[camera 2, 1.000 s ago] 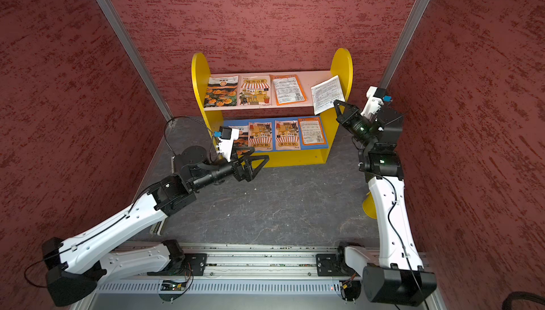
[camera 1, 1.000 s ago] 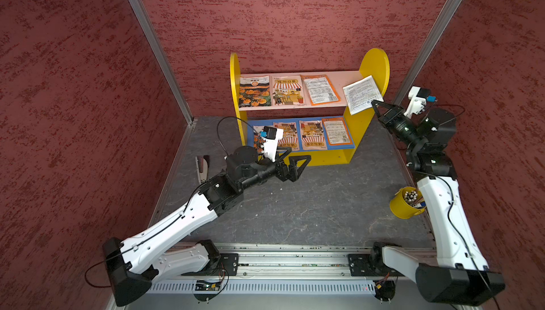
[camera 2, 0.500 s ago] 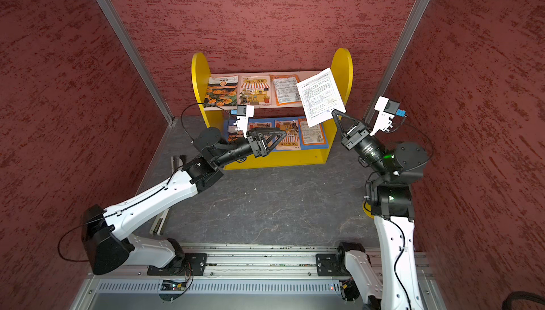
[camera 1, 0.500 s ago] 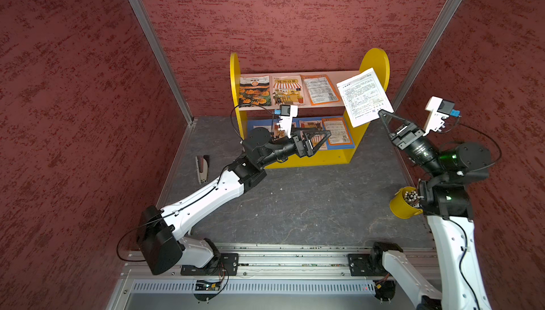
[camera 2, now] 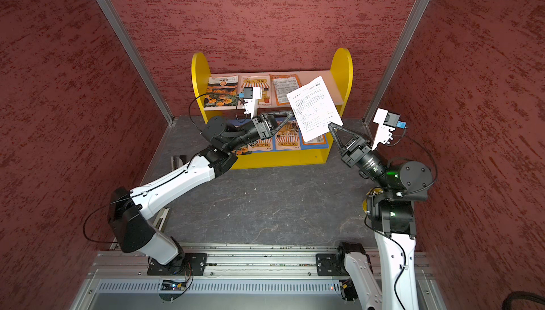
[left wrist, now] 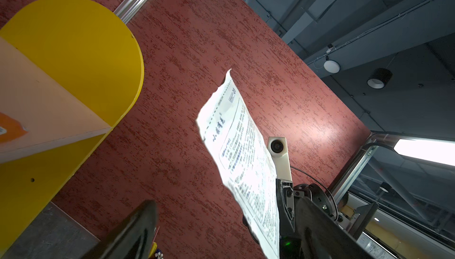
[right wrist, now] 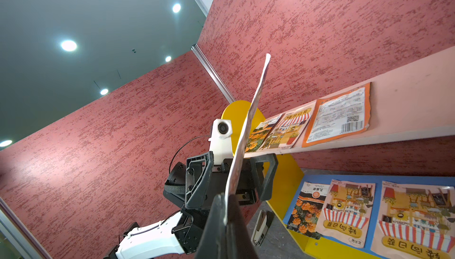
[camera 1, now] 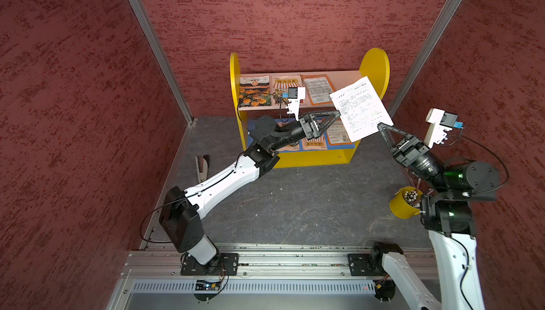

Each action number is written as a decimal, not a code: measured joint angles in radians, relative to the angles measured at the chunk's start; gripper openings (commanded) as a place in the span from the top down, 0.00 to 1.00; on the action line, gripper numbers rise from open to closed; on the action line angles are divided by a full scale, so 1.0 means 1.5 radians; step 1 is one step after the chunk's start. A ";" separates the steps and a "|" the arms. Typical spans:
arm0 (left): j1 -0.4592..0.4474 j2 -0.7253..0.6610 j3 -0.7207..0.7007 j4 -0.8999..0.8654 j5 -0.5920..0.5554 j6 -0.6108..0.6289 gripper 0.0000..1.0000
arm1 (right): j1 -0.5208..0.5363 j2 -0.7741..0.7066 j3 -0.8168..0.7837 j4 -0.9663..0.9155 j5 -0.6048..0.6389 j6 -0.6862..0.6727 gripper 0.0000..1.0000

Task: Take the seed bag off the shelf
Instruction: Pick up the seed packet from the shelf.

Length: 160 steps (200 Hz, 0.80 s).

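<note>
Gripping the seed bag (camera 1: 359,108) by its lower corner, the right claw (camera 1: 379,125) is clamped tight on it, both fingers pinching the edge. Bag is white, printed-text side facing the top cameras, tilted, fully in the air. It is off the shelf (camera 1: 376,63), hanging in front of the shelf's right end. In both top views it overlaps the pink upper board (camera 1: 346,77). In the left wrist view the bag (left wrist: 243,161) sits clear of the yellow side panel (left wrist: 73,48), with red wall (left wrist: 172,122) showing between them.

Left claw (camera 1: 334,115) has its jaws spread wide, nothing held. Its tips sit right at the bag's left edge in both top views. The right wrist view shows the bag edge-on (right wrist: 248,132), with one of the left claw's fingers (right wrist: 194,191) on each side of it; contact cannot be told.

Three packets (camera 1: 255,91) lie flat on the upper board. More packets (right wrist: 344,211) lie on the blue lower board (camera 2: 326,146). Yellow cup (camera 1: 404,205) of sticks stands on the bench (camera 1: 295,205) beside the right arm. Stapler (camera 1: 202,167) lies on the bench by the left wall.
</note>
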 measured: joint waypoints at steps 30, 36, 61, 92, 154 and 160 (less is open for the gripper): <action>-0.007 0.022 0.025 0.011 0.022 -0.030 0.32 | 0.001 0.003 -0.003 0.000 -0.009 0.000 1.00; -0.010 0.025 0.030 0.013 0.025 -0.034 0.36 | 0.002 0.003 -0.003 0.000 -0.010 -0.001 1.00; -0.018 0.029 0.036 0.019 0.038 -0.041 0.57 | 0.004 0.004 -0.003 -0.001 -0.014 -0.002 1.00; -0.020 0.029 0.041 0.024 0.049 -0.048 0.80 | 0.005 0.005 -0.003 -0.007 -0.018 -0.009 1.00; -0.002 0.028 0.049 0.024 0.082 -0.062 1.00 | 0.010 0.020 0.000 -0.023 -0.032 -0.036 0.58; 0.003 0.026 0.046 0.022 0.087 -0.062 1.00 | 0.011 0.023 0.003 -0.032 -0.036 -0.047 0.52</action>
